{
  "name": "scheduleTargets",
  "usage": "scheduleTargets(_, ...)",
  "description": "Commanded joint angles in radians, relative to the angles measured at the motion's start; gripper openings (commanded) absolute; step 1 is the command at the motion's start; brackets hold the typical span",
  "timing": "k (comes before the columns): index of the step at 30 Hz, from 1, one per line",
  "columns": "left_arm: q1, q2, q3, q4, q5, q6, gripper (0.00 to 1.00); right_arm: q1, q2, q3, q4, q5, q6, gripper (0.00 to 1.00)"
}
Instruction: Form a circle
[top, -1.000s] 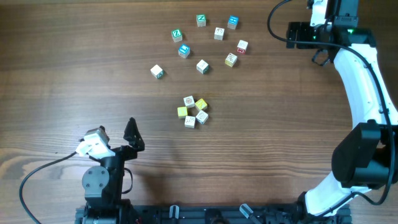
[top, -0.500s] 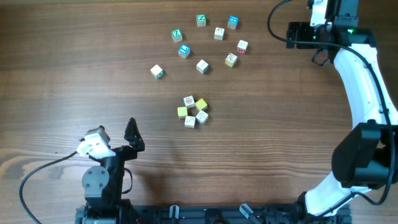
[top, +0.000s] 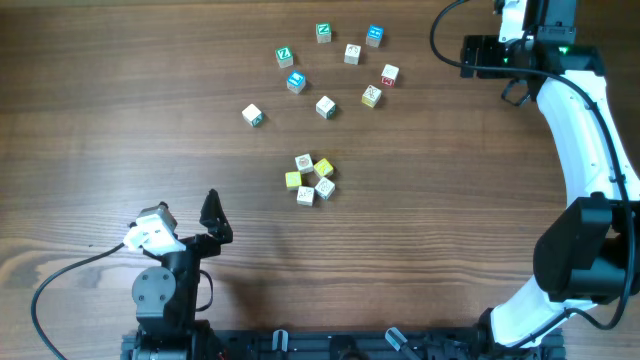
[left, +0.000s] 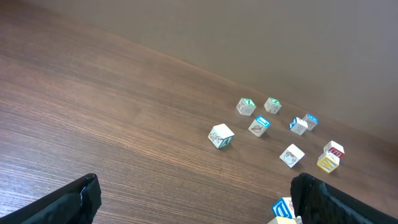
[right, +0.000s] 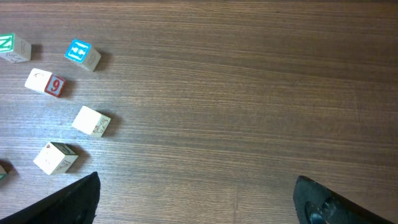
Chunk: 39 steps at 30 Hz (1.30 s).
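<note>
Nothing has moved since a second ago: arms and blocks hold the same places. Circle (top: 310, 179) sits near the middle of the wooden worktop (top: 100, 100), a tight cluster of five small cubes, cream and yellow faces, packed against one another. Nine loose blocks (top: 325, 106) lie scattered beyond it toward the far edge, green, blue and red marks showing, well apart from the cluster. Left tool (left: 199, 208) hangs by the near-left corner, fingers spread wide, nothing between them. Right tool (right: 199, 205) is over the far-right corner, also spread wide and empty, some loose blocks at the left of its wrist view.
</note>
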Motion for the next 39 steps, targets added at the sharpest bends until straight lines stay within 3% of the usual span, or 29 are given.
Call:
scheduleTargets(1, 0.006, -0.008, -0.004, 0.003, -0.006, 0.02, 1.0, 0.003, 0.018, -0.01, 0.002, 0.007, 0.011, 1.0)
scheduleTargets(10, 0.006, -0.008, -0.004, 0.003, -0.006, 0.02, 1.0, 0.002, -0.007, -0.01, 0.002, 0.007, 0.012, 1.0)
scheduleTargets(20, 0.006, -0.008, -0.004, 0.003, -0.006, 0.02, 1.0, 0.002, -0.364, -0.01, -0.003, 0.008, 0.011, 0.99)
scheduleTargets(23, 0.006, -0.007, -0.004, 0.003, -0.006, 0.02, 1.0, 0.002, -0.443, -0.011, -0.096, 0.029, -0.129, 1.0)
scheduleTargets(27, 0.006, -0.007, -0.004, 0.003, -0.006, 0.02, 1.0, 0.002, -0.479, -0.032, -0.213, -0.043, -0.15, 1.0)
scheduleTargets(31, 0.006, -0.007, -0.004, 0.003, -0.006, 0.02, 1.0, 0.002, -0.478, -0.155, -0.154, -0.19, -0.15, 1.0)
scheduleTargets(39, 0.006, -0.006, -0.004, 0.003, -0.006, 0.02, 1.0, 0.002, -0.478, -0.631, 0.224, -0.346, -0.121, 1.0)
